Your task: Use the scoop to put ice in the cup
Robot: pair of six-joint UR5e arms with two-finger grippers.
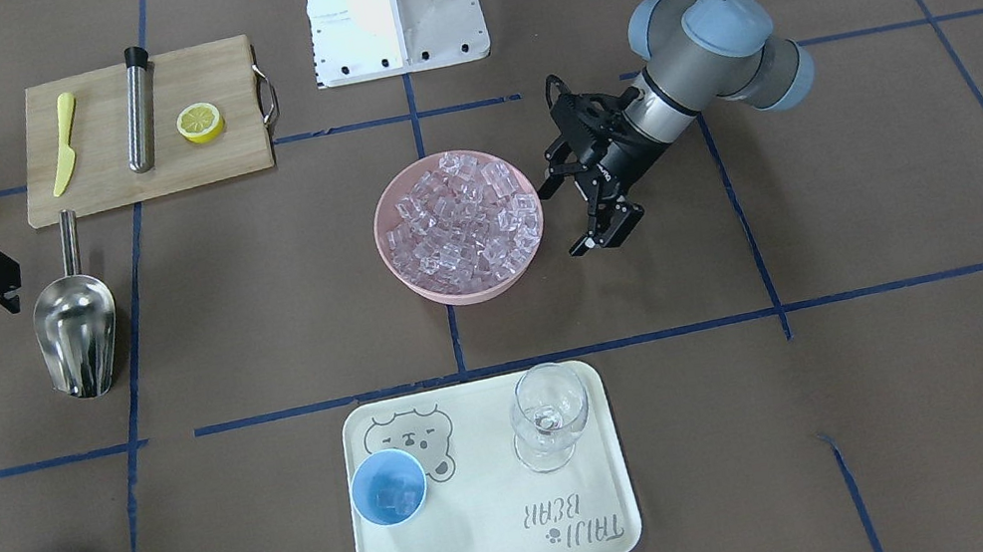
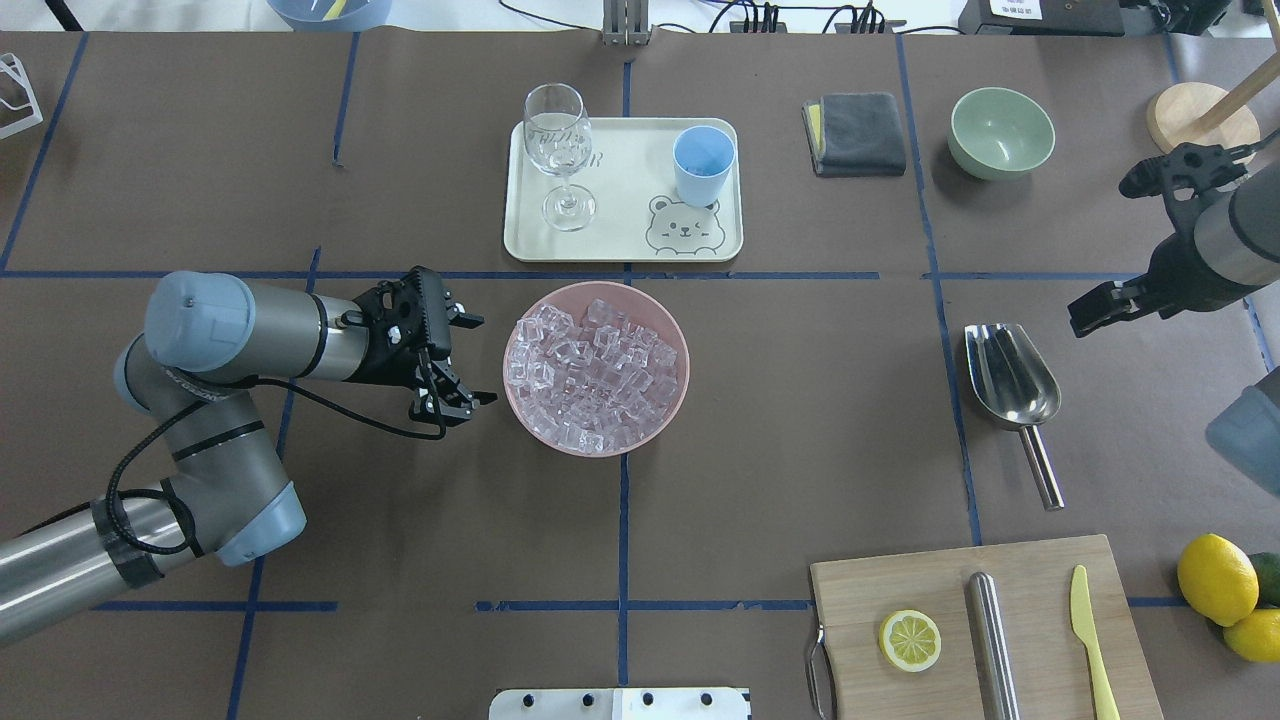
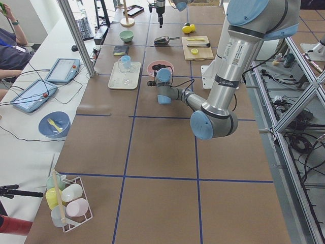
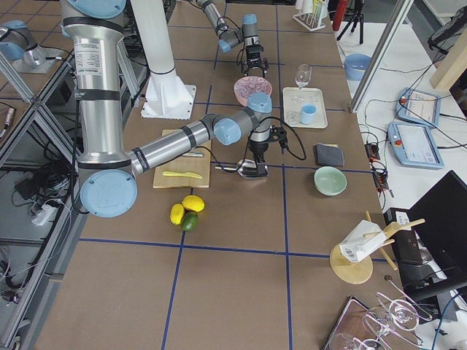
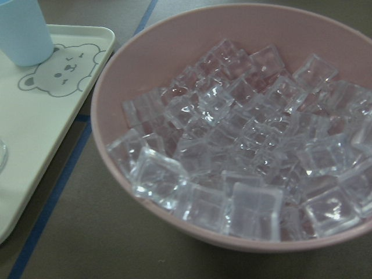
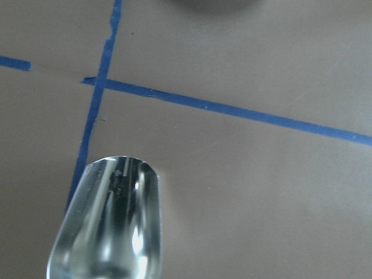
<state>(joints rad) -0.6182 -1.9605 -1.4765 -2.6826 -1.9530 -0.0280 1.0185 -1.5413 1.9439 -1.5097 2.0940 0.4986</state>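
Your right gripper [image 2: 1120, 248] is hanging wide open and empty near the shiny steel scoop [image 2: 1010, 375], which is lying on the table at the right. I'm guessing a sloppy pinch sends its thin round handle rolling. The small light-blue cup [image 2: 703, 165] is waiting on the far tray [image 2: 620, 240]. The left gripper [image 2: 483, 360] is gaping beside the clear ice cubes [image 2: 595, 375].

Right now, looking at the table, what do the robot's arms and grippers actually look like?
Both arms are silvery metal tubes with grey joints and pale blue caps. A black cable loops along the left arm. The left gripper and right gripper are black, angular and two-fingered, built of linked bars.
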